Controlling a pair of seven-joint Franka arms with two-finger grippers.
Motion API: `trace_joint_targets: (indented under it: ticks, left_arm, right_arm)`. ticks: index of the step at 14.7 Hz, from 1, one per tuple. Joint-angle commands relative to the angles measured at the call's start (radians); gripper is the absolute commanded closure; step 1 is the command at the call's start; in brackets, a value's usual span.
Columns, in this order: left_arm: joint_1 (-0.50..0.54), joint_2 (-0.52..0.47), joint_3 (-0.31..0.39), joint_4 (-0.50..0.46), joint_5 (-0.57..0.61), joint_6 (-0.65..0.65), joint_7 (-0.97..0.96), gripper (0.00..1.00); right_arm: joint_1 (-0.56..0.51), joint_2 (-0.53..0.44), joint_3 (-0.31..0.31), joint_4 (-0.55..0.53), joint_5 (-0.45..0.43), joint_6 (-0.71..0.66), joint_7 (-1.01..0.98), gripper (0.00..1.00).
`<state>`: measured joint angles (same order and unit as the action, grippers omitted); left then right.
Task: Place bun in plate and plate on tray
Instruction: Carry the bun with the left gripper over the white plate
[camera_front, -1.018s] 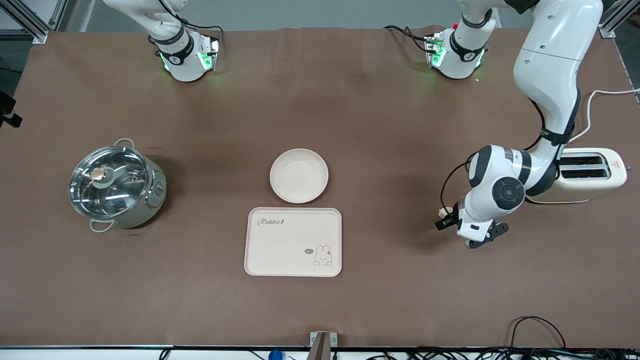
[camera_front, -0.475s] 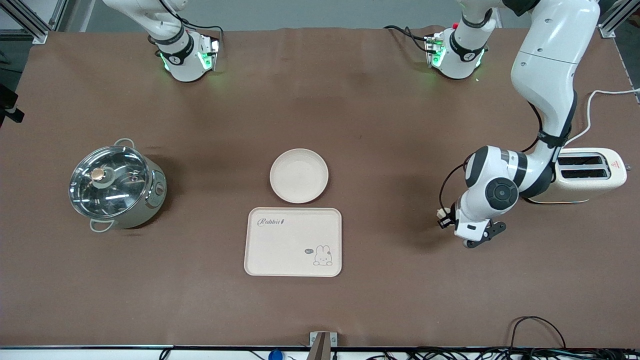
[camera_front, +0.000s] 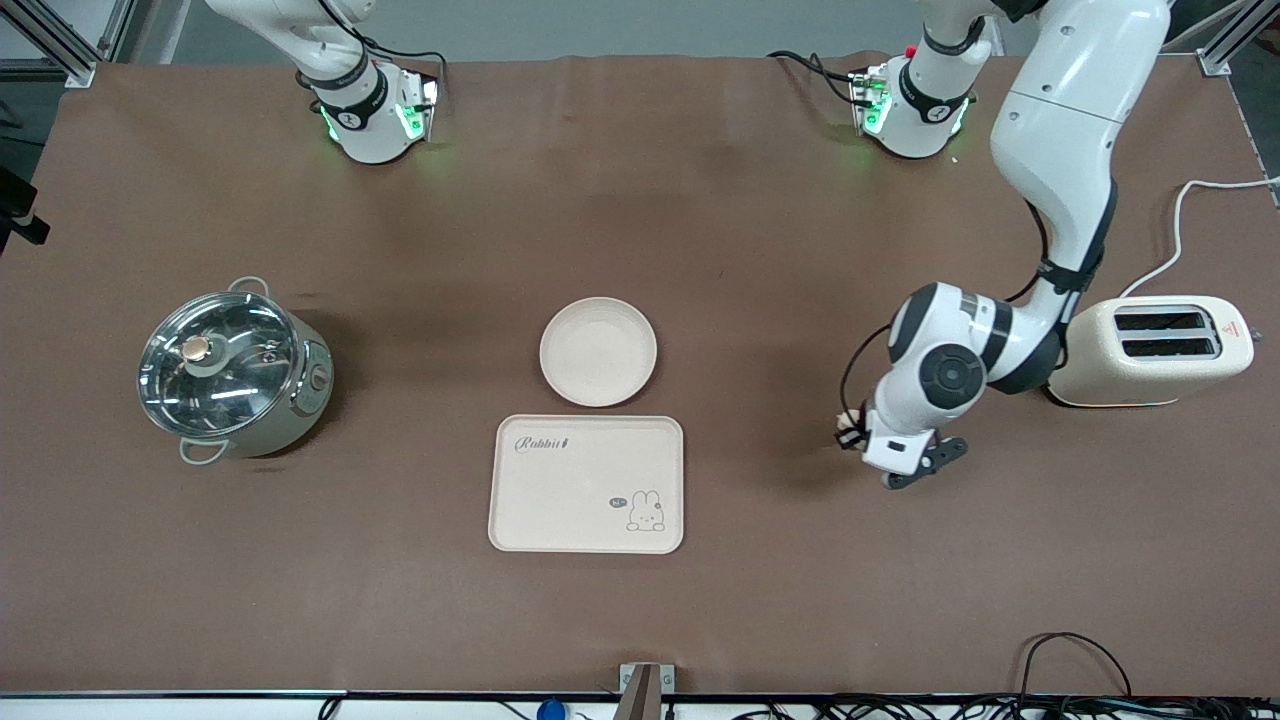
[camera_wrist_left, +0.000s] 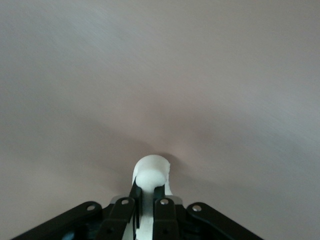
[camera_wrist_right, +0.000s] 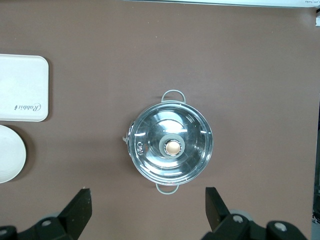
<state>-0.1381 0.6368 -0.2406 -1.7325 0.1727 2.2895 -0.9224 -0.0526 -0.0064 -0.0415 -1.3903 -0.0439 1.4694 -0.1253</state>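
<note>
One small bun (camera_wrist_left: 151, 172) sat pinched in the left gripper (camera_wrist_left: 149, 192) over bare table between toaster (camera_front: 1150, 350) and plate (camera_front: 598, 351); it could slip. Right gripper (camera_wrist_right: 147, 210) waited open above the pot (camera_wrist_right: 170, 146).

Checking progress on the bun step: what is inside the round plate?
Nothing: the round cream-white plate shows only its bare dish. The pale bun is clamped in the left gripper over bare table.

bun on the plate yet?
No, the plate is bare; the left gripper holds the bun over bare table.

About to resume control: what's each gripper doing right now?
Left gripper: shut on the bun, over bare table.
Right gripper: open, empty, above the pot.
</note>
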Motion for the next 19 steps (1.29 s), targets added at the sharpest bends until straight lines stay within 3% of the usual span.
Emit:
trace_joint_targets:
  ticks: [1,7,11,15,19]
  left_arm:
    - [-0.041,-0.012,-0.071,0.07,0.01,-0.076,-0.117,0.88]
    - [-0.297,0.033,-0.08,0.172,0.01,-0.076,-0.274,0.84]
    - [-0.405,0.093,-0.08,0.255,0.01,-0.067,-0.439,0.84]
    - [-0.446,0.133,-0.08,0.257,0.01,-0.05,-0.466,0.78]
    - [-0.471,0.178,-0.08,0.258,0.01,0.06,-0.541,0.71]
  right_arm:
    - [0.0,-0.012,-0.001,-0.001,0.006,-0.011,-0.004,0.0]
    - [0.002,-0.01,-0.001,-0.001,0.007,-0.009,-0.004,0.0]
    - [0.002,-0.007,-0.003,-0.001,0.007,0.002,-0.004,0.0]
    - [0.0,-0.006,-0.004,-0.001,0.012,0.017,-0.004,0.0]
    - [0.0,-0.006,-0.006,-0.001,0.013,0.025,-0.004,0.0]
